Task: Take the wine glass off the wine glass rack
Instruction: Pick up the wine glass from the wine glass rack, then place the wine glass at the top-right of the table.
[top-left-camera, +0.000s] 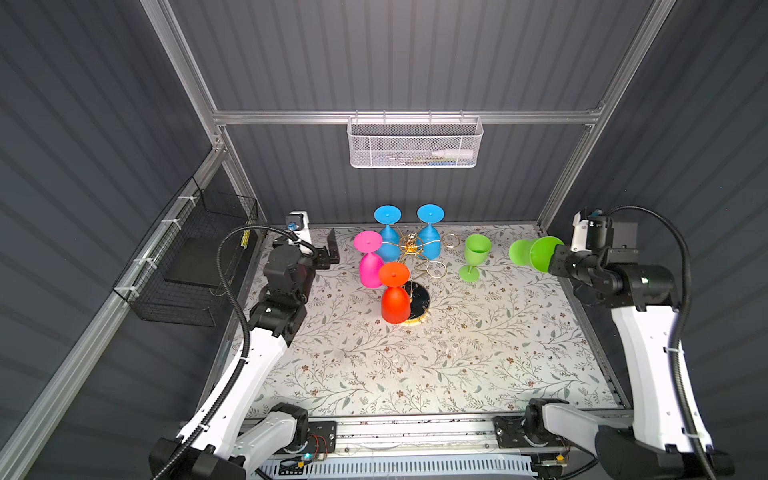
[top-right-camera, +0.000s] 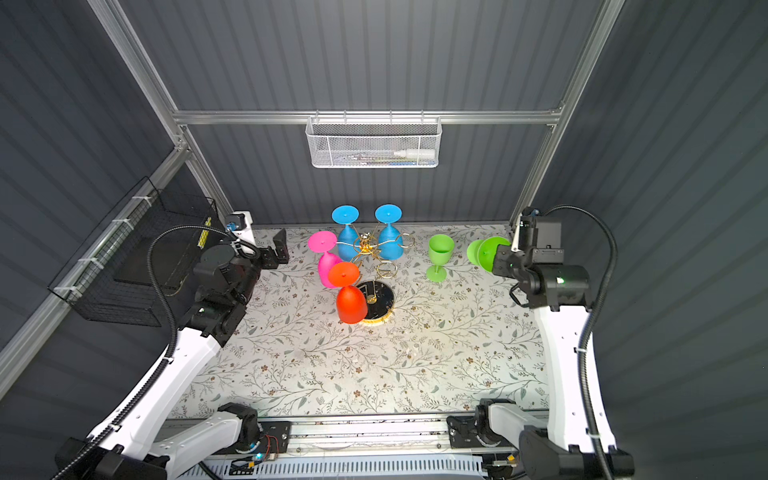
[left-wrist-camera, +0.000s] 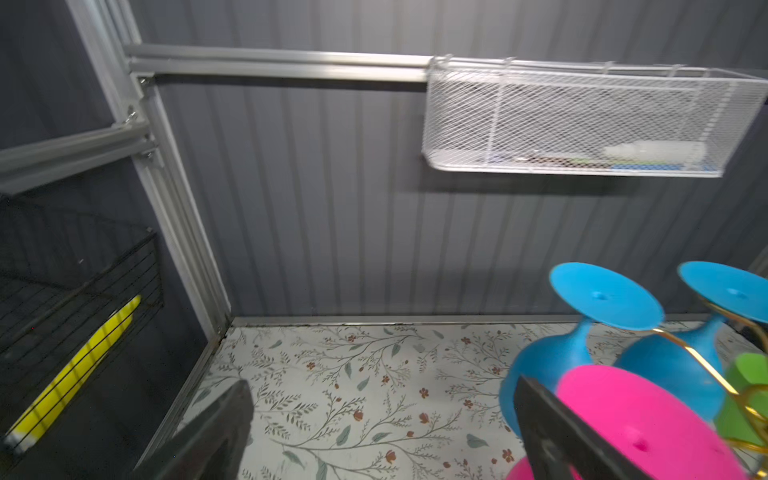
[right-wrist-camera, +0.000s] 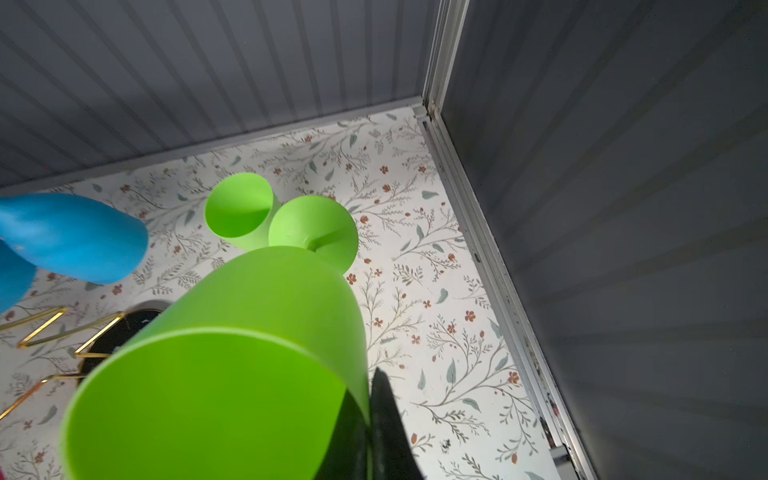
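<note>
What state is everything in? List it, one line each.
rack: upright, two rings empty.
blue glasses: hanging upside down.
pink glass: hanging upside down.
orange glass: hanging upside down.
standing green glass: upright on table.
held green glass: sideways in right gripper.
left gripper: open, empty.
right gripper: shut on its rim.

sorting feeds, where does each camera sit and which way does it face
Top views: high in front, looking down at the wine glass rack; both arms show.
Left wrist: on left gripper, facing back wall; open fingers show.
Right wrist: on right gripper, facing far corner; a finger shows gripping green glass.
All share blue glasses.
</note>
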